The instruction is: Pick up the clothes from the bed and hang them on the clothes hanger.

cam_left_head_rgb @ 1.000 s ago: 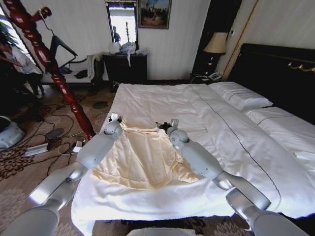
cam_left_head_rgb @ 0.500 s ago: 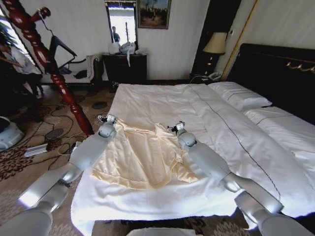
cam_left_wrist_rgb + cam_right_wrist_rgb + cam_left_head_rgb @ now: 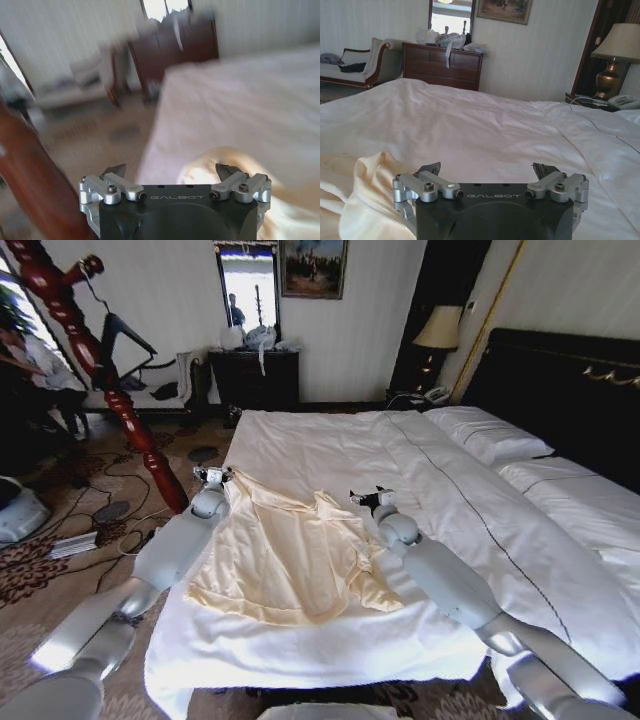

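Since both arms have spread outward over the last second, I find the left gripper [image 3: 212,476] and right gripper [image 3: 368,498] flanking the clothes [image 3: 285,555], jaws apart and empty, garment on the bed [image 3: 330,440] except for its far left corner, drawn up to the left gripper, not yet grasped.

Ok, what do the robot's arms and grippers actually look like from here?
Both arms are smooth, rounded, glossy light-grey shells. The left gripper and right gripper look alike: a black block with "GALBOT" lettered on it, silver metal linkages with dark screws, and short dark fingertips.
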`<state>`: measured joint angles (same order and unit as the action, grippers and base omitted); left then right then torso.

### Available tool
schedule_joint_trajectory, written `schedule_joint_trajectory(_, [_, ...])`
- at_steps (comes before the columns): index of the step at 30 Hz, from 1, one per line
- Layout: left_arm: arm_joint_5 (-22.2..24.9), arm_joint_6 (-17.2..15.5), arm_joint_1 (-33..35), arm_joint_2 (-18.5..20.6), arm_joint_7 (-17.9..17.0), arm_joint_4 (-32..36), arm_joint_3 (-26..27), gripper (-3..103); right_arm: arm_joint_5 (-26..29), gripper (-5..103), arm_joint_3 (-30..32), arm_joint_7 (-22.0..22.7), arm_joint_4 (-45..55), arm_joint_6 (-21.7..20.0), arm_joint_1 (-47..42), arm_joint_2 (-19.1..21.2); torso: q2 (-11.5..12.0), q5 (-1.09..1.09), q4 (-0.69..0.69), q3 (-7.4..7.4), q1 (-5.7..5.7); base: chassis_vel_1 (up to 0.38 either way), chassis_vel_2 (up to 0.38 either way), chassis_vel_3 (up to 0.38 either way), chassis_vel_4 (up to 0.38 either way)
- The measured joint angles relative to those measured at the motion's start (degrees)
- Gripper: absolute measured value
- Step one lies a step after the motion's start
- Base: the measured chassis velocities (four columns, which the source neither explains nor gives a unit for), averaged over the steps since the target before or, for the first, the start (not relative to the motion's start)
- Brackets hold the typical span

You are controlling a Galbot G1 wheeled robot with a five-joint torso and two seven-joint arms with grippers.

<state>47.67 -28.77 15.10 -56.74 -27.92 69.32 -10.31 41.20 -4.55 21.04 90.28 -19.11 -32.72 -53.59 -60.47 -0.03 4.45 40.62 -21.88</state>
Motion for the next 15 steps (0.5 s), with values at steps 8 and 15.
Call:
schedule_joint_trajectory(8, [25.11, -9.75, -1.24, 1.85, -2.59, 10.21, -3.03, 100, -0.12, 100, 3.38, 1.22, 4.17, -0.03, -3.24, 1.86, 0.00, 0.05, 0.04, -0.01, 0.00, 0.000, 0.000, 0.000, 0.000])
schedule_joint_trajectory(15, [17.00, -5.26, 6.64, 10.07, -3.46, 21.37, 1.49, 100, 1.42, 100, 9.60, 1.23, 9.63, 0.08, -10.93, 4.38, 0.00, 0.01, 0.01, 0.00, -0.02, 0.000, 0.000, 0.000, 0.000])
